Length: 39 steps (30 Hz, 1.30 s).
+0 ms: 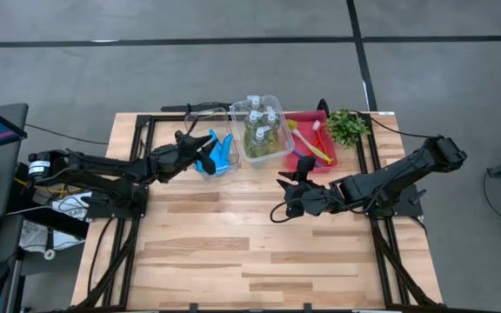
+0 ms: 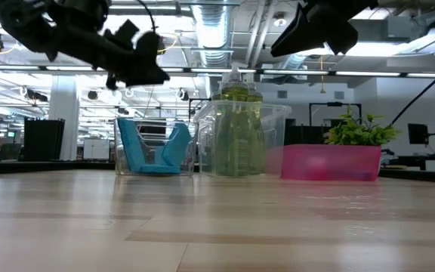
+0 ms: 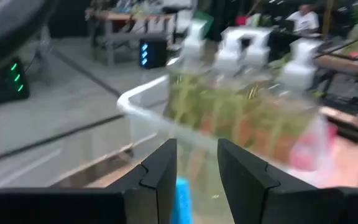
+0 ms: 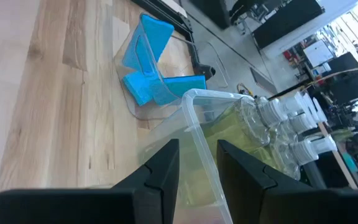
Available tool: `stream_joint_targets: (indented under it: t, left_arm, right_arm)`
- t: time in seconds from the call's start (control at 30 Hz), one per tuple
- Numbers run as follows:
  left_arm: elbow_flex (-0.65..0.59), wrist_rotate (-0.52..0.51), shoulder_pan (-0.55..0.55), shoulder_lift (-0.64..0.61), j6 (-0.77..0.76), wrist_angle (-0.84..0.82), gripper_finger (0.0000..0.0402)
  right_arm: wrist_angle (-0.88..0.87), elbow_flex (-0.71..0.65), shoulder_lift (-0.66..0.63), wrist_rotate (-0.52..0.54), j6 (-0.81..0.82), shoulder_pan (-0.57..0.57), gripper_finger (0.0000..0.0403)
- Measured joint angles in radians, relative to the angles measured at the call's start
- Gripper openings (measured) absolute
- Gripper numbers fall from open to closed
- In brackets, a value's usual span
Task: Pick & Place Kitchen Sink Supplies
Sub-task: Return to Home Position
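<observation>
Left gripper: held over the blue sponges in the clear bin, at the bench's far edge — narrowly parted, empty.
Right gripper: mid-bench, narrowly parted, empty — farther off.

The left hand hovers upper left of centre, the right hand just right of centre; both have fingers slightly parted.

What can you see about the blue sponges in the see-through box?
The blue sponges are flat, bright blue rectangles with plain faces. There are several, but an exact count is hard to make. They sit inside the left clear bin at the far side of the wooden table. Two stand on edge and lean outward against the bin's walls, making a V shape in the low view, with more blue lying low between them. Only the bin touches them; nothing grips them.
</observation>
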Motion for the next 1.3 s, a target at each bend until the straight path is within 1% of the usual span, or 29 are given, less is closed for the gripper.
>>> stream_joint_targets:
  t: [0.37,0.5,0.67,0.83,1.07,1.3]
  left_arm:
    - [-0.007,-0.001,-0.194,-0.218,0.23,0.001,0.0118]
    - [-0.044,-0.049,-0.245,-0.306,0.273,-0.002,0.0118]
    - [-0.126,-0.152,-0.264,-0.452,0.295,-0.001,0.0118]
    - [-0.213,-0.214,-0.265,-0.601,0.306,-0.001,0.0118]
    - [-0.308,-0.225,-0.265,-0.763,0.337,0.001,0.0118]
    - [-0.331,-0.224,-0.265,-0.823,0.355,0.001,0.0118]
  right_arm:
    - [0.0,0.0,0.0,0.0,-0.004,0.0,0.0101]
    - [0.0,0.0,0.0,-0.001,-0.004,0.0,0.0101]
    - [0.0,0.0,0.0,-0.001,-0.004,0.0,0.0101]
    - [0.0,0.0,0.0,-0.001,-0.004,0.0,0.0101]
    - [0.0,0.0,0.0,-0.001,-0.004,0.0,0.0101]
    - [0.0,0.0,0.0,-0.001,-0.004,0.0,0.0101]
